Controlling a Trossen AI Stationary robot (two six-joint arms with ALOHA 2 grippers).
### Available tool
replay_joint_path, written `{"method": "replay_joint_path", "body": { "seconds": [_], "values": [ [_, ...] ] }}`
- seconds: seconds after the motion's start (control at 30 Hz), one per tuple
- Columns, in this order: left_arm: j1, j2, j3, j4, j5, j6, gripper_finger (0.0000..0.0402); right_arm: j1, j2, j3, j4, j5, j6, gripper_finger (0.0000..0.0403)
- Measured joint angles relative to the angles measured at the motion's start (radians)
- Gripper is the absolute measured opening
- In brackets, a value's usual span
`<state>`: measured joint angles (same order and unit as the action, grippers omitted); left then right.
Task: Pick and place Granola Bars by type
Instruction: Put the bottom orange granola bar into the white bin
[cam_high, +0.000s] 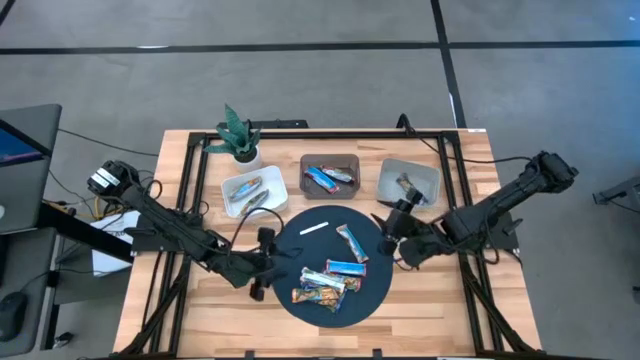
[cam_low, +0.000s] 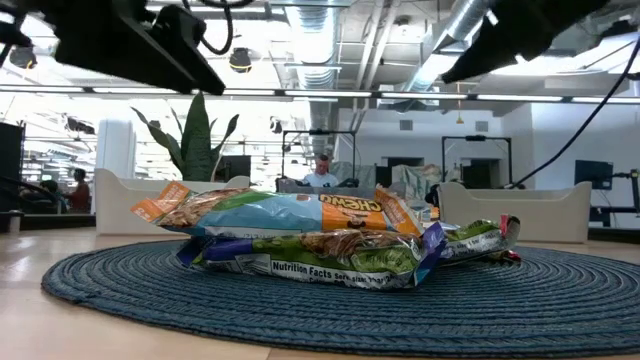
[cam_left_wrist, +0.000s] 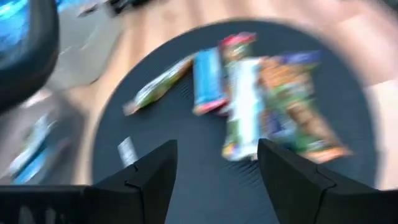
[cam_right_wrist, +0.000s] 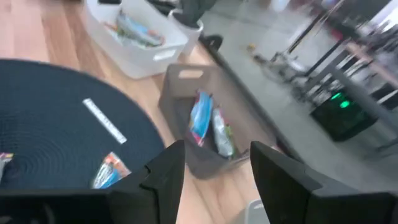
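We see both arms poised over the counter (cam_high: 180, 300), left end effector (cam_high: 262, 277) spread wide beside the mat (cam_high: 300, 300) where unsorted Granola Bars (cam_high: 330, 280) await, right end effector (cam_high: 392, 232) parted and empty near the grey bin (cam_high: 385, 175).

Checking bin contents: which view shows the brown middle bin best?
The right wrist view: the brown bin fills the middle of the picture, with two bars lying inside. The high view shows it whole but small, between the white bin and the grey bin. In the low and left wrist views I cannot make it out.
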<state>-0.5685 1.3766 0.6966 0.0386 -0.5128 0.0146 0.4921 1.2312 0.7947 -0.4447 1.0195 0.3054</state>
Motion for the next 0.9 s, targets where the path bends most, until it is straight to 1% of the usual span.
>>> {"method": "replay_joint_path", "body": {
  "seconds": [0.07,0.13,0.3,0.4,0.5,0.6,0.67,0.73,0.83,0.9],
  "values": [
    [0.001,0.000,-0.018,0.065,0.057,0.033,0.0217,0.028,0.000,-0.023,0.034,0.061,-0.002,0.0174],
    [0.001,0.000,-0.030,0.099,0.090,0.052,0.0217,0.046,0.001,-0.049,0.038,0.094,-0.024,0.0173],
    [0.002,0.011,-0.031,0.135,0.098,0.019,0.0217,0.047,-0.003,-0.067,0.038,0.113,-0.026,0.0173],
    [0.002,0.076,-0.031,0.199,0.099,-0.002,0.0217,0.040,-0.003,-0.067,0.043,0.112,-0.027,0.0172],
    [0.002,0.169,-0.031,0.306,0.130,0.002,0.0217,0.027,-0.003,-0.067,0.046,0.110,-0.026,0.0170],
    [0.004,0.243,-0.018,0.366,0.146,0.057,0.0217,0.016,-0.003,-0.067,0.050,0.109,-0.026,0.0167],
    [0.005,0.261,0.003,0.378,0.155,0.095,0.0217,0.016,-0.003,-0.067,0.054,0.109,-0.026,0.0166],
    [0.014,0.280,0.026,0.412,0.200,0.101,0.0217,0.016,-0.003,-0.067,0.055,0.107,-0.026,0.0166],
    [0.031,0.321,0.029,0.463,0.294,0.078,0.0217,0.016,-0.003,-0.067,0.056,0.105,-0.026,0.0166],
    [0.039,0.360,0.029,0.486,0.322,0.072,0.0217,0.016,-0.003,-0.067,0.057,0.105,-0.026,0.0166]
  ]
}}
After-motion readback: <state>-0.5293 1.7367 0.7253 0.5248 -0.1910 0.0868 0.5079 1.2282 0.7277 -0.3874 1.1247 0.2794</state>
